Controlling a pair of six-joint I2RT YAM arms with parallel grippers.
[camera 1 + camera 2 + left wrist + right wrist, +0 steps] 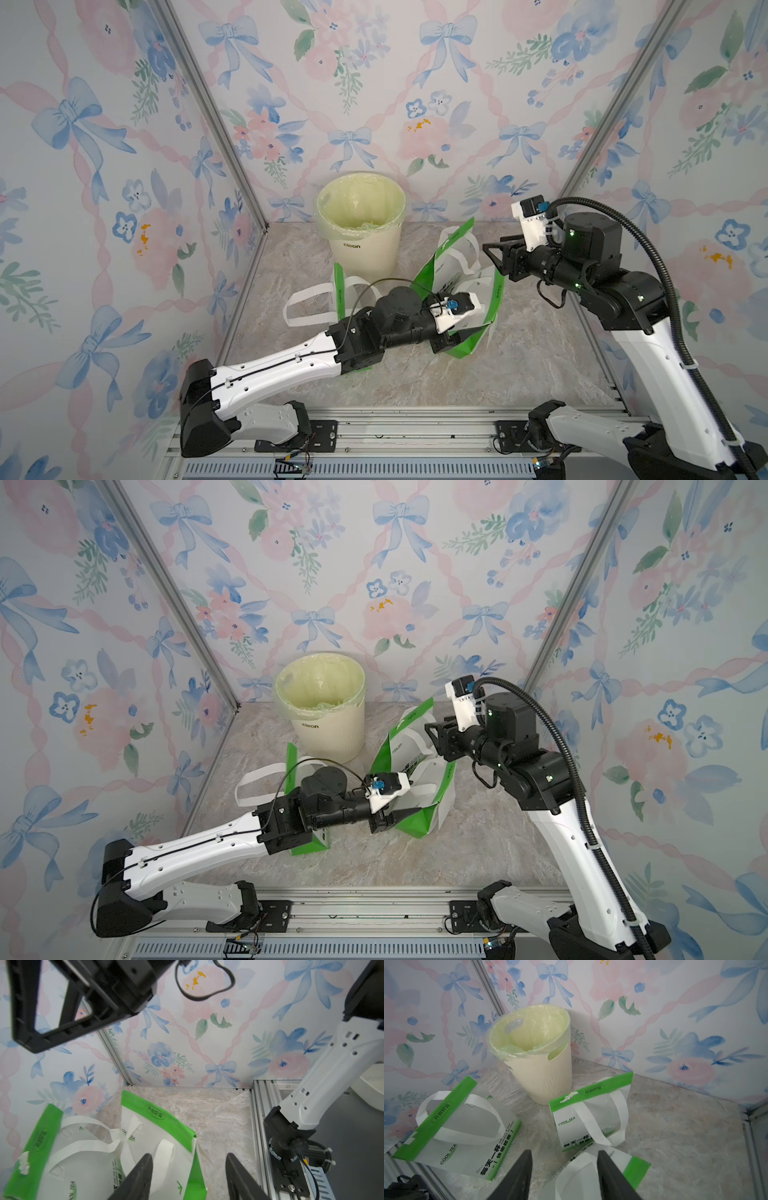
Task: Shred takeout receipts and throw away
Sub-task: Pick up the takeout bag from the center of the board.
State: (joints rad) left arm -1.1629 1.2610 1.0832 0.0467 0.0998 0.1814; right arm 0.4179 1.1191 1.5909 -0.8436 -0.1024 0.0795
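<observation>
Closest in, the aluminium rail [415, 417] is carrying both arm bases. Left claw [188, 1156] is raised, fingers wide apart and straddling the green side edge of the near bag [162, 1124] without clamping it. Right claw [564, 1152] is hovering above the bags, also spread wide and empty. One torn white receipt scrap [568, 1096] is clinging to the green top band of the far bag [591, 1124] on the table [675, 1136] – just beside the lined bin [542, 1076].

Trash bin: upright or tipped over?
Upright. The trash bin stands on its base with its mouth facing up, and the green liner is folded over its rim.
</observation>
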